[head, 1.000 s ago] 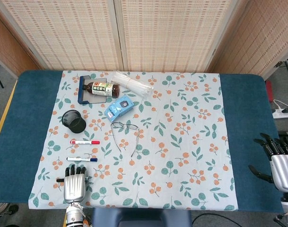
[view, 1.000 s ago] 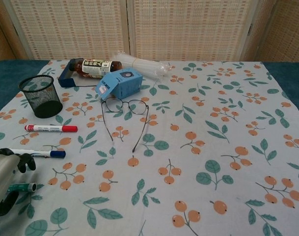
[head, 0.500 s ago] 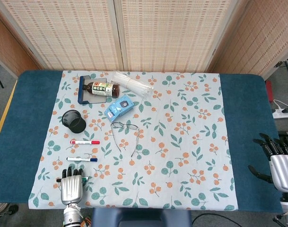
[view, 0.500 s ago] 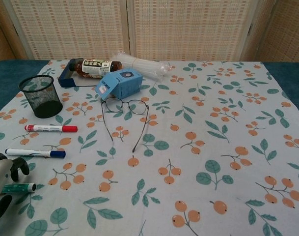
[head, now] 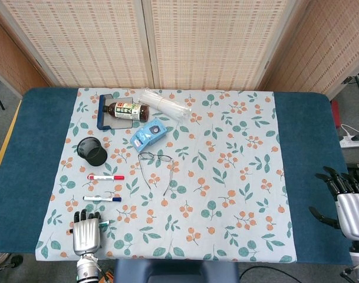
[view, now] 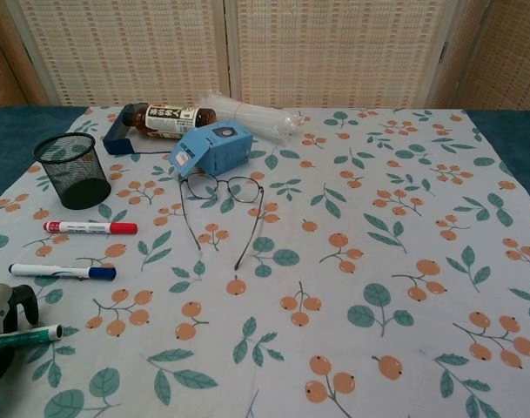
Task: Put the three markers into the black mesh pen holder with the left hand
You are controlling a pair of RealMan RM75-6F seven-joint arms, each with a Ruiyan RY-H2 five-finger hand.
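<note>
Our left hand [head: 86, 234] sits low at the near-left cloth edge, fingers curled around the green marker [view: 30, 336], which only the chest view shows clearly, while the red marker [head: 105, 177] and blue marker [head: 102, 198] lie near the black mesh pen holder [head: 92, 151], and our right hand [head: 347, 203] rests spread, holding nothing.

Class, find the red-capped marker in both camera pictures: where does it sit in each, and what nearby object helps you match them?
Head view: red-capped marker lies left of centre.
Chest view: it lies at the left edge, mid-height.
Shared landmark: the black mesh pen holder stands just beyond it.
</note>
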